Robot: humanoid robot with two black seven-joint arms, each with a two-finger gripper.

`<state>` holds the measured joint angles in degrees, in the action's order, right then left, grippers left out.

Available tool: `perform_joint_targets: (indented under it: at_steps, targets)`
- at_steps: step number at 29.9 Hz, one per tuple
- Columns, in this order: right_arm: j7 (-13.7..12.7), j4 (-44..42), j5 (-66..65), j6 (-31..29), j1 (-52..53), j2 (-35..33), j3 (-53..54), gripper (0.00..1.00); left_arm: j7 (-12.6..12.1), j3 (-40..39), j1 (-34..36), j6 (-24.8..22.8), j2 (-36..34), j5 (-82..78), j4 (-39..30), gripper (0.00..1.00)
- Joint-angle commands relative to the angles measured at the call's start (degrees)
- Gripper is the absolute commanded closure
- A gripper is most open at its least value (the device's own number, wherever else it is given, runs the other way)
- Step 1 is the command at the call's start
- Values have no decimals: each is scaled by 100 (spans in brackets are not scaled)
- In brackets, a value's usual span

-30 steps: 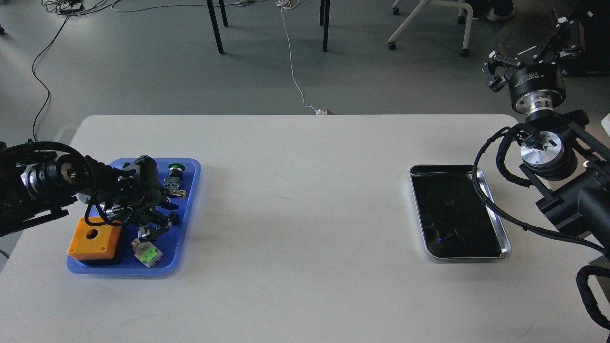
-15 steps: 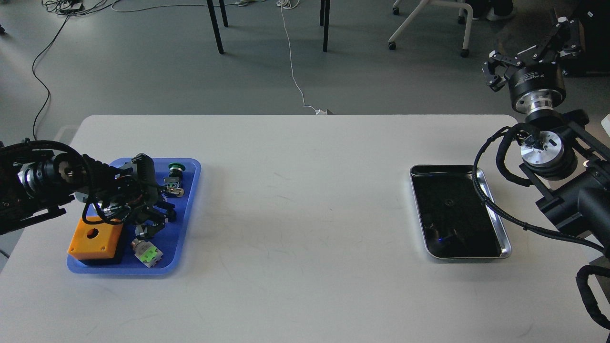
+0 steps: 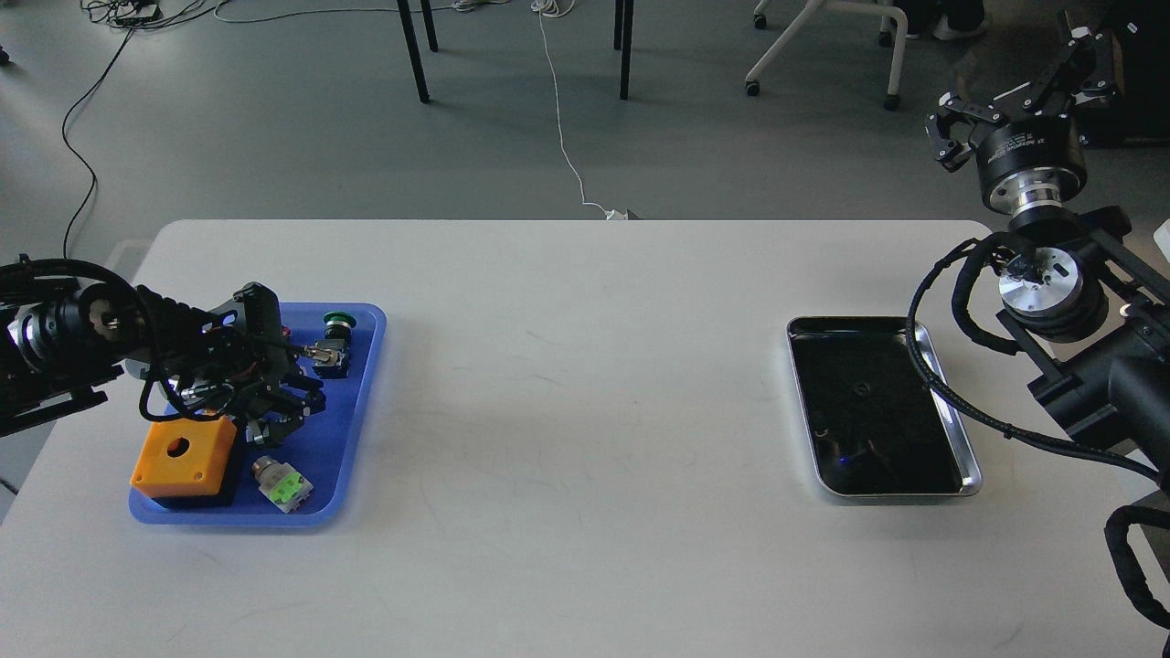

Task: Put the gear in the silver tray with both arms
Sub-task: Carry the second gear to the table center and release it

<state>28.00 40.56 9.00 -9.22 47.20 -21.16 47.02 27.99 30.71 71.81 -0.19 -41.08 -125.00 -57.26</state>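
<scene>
The silver tray [image 3: 900, 495] lies at the right of the white table, its dark bottom bare. My left gripper [image 3: 285, 409] is low over the blue tray [image 3: 331, 450], beside the orange box [image 3: 183, 452]. Its dark fingers merge with the parts under them, so I cannot tell whether it holds anything. I cannot pick out a gear; it may be hidden under the gripper. My right gripper [image 3: 1015, 96] is raised beyond the table's far right corner, well above and behind the silver tray, with its fingers spread and empty.
The blue tray also holds a green push button [image 3: 338, 320] and a green-and-white switch block [image 3: 283, 486]. My right arm's cable [image 3: 941, 393] hangs over the silver tray's right rim. Chair legs stand on the floor beyond the table.
My left gripper has drawn back to the left and slightly up over the blue tray. The right arm has barely moved.
</scene>
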Motion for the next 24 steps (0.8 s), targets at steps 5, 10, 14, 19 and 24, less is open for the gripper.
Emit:
perform_joint_targets:
  at_steps: [5,10,14,19,24]
  targets:
    - [0,5,6,0,9,-11,0,1,1,-74,719,160,-93,0,-224,81]
    - [0,13,6,-9,0,-81,-9,1,1,-241,1159,151,626,0,-268,81]
    - [0,136,6,-105,-79,-432,-9,1,1,-311,1221,142,1320,0,-268,81]
    - [0,470,6,-185,-343,-819,0,1,1,-329,1221,116,2331,0,-242,81]
    - [0,1031,-12,-536,-904,-1345,-114,1,1,-504,1186,2,3114,0,-110,81]
